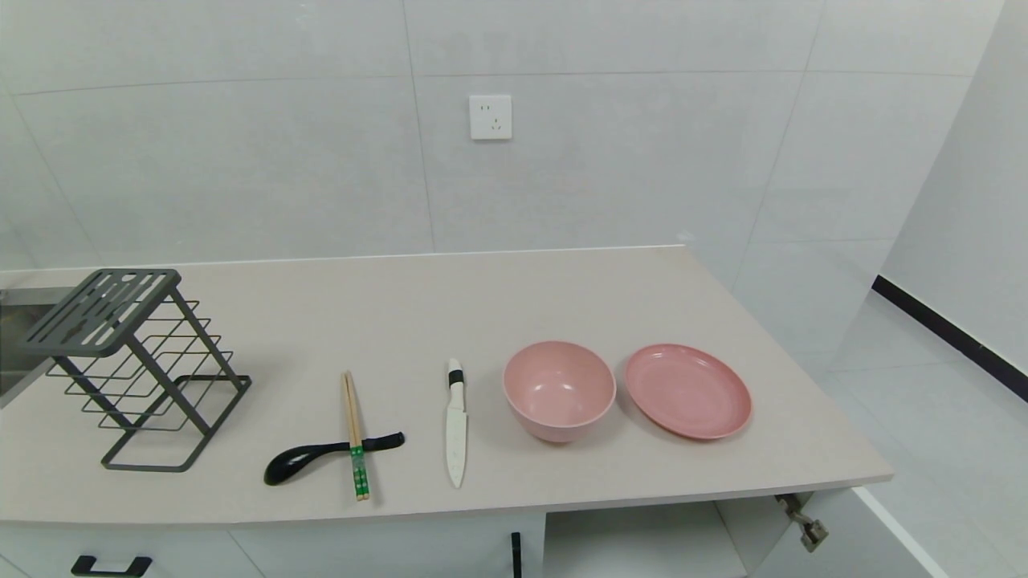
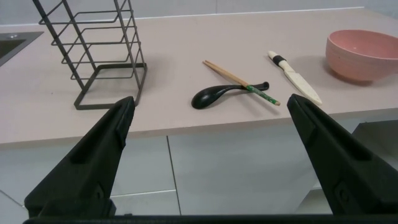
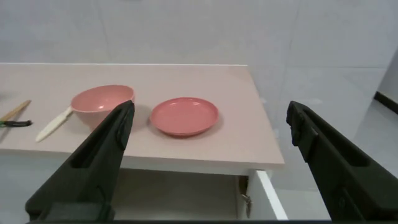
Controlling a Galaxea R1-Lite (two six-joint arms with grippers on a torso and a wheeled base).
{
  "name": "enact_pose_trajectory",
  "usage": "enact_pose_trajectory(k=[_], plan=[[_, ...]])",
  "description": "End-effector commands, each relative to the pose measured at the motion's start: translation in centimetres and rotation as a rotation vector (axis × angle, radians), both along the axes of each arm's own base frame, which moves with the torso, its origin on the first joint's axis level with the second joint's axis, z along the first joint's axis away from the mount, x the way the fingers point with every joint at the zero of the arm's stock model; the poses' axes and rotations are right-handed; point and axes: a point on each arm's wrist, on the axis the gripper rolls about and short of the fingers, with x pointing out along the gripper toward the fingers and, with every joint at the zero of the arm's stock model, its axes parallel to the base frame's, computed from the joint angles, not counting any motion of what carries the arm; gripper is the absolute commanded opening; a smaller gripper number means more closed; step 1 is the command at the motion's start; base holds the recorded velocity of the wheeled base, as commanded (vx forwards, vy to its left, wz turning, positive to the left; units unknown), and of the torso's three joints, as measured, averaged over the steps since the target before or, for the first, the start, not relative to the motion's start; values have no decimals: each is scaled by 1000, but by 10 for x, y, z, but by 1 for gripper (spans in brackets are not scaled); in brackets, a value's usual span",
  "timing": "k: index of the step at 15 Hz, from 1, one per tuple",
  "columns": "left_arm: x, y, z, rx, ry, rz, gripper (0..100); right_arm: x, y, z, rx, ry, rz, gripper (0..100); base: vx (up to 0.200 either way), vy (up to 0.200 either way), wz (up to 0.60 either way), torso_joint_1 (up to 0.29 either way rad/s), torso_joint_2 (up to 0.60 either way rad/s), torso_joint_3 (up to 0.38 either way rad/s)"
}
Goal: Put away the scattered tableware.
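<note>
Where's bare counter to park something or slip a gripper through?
Widest free patch: the counter behind the whole row, up to the wall. Also bare between rack and spoon. Crowded: chopsticks lie across the spoon, and bowl sits close beside plate; knife lanes are narrow.

Domestic kitchen, beige countertop [image 1: 482, 305] over white cabinets [image 1: 361, 552], tiled wall [image 1: 241, 160] with socket [image 1: 490, 117]; sink [image 1: 12, 319] at left

Ahead of the jaws a beige counter [image 1: 482, 305] meets a pale tiled wall [image 1: 241, 160] with a socket [image 1: 490, 117], white cupboards [image 1: 385, 554] beneath, pale floor [image 1: 948, 449] to their right.
</note>
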Motion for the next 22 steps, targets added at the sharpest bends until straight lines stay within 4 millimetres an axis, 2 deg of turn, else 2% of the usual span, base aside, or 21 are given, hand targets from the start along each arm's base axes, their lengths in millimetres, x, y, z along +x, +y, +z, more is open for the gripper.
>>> enact_pose_trajectory(k=[1,4,12,13,17,19,20,22], plan=[[0,0,0,0,1,0,100,3,1,20,14,49,49,100,0,0,0,0,0,0],[0,0,0,0,0,0,100,20,1,38,19,148,170,100,0,0,0,0,0,0],[0,0,0,-1,1,1,100,73,7,29,18,516,305,100,0,0,0,0,0,0],[0,0,0,-1,1,0,100,77,8,29,18,527,305,100,0,0,0,0,0,0],[0,0,0,-1,1,0,100,115,10,36,-13,511,300,100,0,0,0,0,0,0],[0,0,0,-1,1,1,100,134,12,33,-44,526,305,100,0,0,0,0,0,0],[0,0,0,-1,1,0,100,137,12,32,-48,529,305,100,0,0,0,0,0,0],[0,0,0,-1,1,1,100,161,14,41,-47,505,306,100,0,0,0,0,0,0]])
